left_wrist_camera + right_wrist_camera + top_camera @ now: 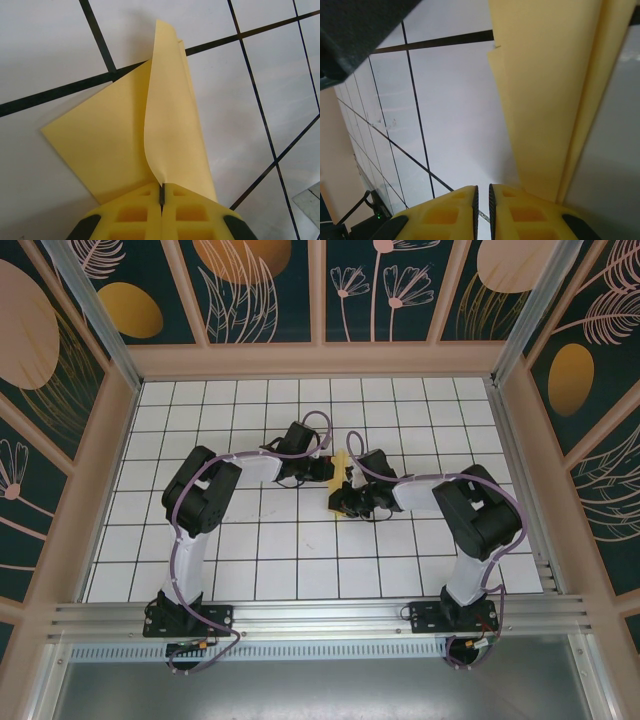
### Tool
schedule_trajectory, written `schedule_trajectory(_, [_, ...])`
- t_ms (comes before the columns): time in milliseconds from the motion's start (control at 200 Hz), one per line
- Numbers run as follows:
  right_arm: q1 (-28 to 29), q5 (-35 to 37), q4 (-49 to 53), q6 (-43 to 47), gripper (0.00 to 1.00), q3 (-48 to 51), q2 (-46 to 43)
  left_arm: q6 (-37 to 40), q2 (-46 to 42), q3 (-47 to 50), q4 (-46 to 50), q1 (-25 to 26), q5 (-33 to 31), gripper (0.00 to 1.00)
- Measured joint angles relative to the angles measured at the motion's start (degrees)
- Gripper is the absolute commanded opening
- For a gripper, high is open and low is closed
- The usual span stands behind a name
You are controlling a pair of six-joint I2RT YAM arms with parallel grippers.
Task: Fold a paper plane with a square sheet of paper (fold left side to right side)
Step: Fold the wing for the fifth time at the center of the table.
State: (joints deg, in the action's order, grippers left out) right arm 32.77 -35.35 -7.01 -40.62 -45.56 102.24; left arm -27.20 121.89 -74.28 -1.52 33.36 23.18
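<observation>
The yellow square sheet of paper (100, 150), partly folded, lies on the white grid table near the middle. One flap (175, 115) curls up off the flat part, and my left gripper (161, 192) is shut on its near edge. From above, the paper (341, 466) is a small yellow strip between the two wrists, with the left gripper (330, 472) at its left side. My right gripper (481, 200) hovers low beside the paper's layered edge (550, 100), jaws almost together with nothing between them. From above, the right gripper (340, 502) sits over the front part of the paper.
A raised wooden frame (320, 360) with patterned walls encloses the grid table (300, 560). Both arms bend inward over the middle, the left arm (200, 500) and the right arm (470, 510). Tiles lie bare in front of and behind the grippers.
</observation>
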Motion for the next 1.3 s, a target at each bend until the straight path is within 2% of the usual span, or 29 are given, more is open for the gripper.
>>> schedule_trajectory(616, [2.7, 4.5, 3.8, 3.5, 0.18, -1.4, 0.0, 0.0, 0.2, -0.3, 0.2, 0.0, 0.0, 0.04])
schedule_trajectory(981, [5.3, 3.8, 10.3, 5.0, 0.19, -0.8, -2.4, -0.1, 0.3, -0.4, 0.0, 0.0, 0.0, 0.03])
schedule_trajectory(1131, [2.8, 3.2, 13.5, 6.3, 0.19, -1.0, -5.6, -0.1, 0.3, -0.4, 0.0, 0.0, 0.0, 0.04])
schedule_trajectory(1301, [-5.5, 0.7, 12.2, 7.3, 0.18, -2.4, -8.2, -0.1, 0.3, -0.4, 0.0, 0.0, 0.0, 0.04])
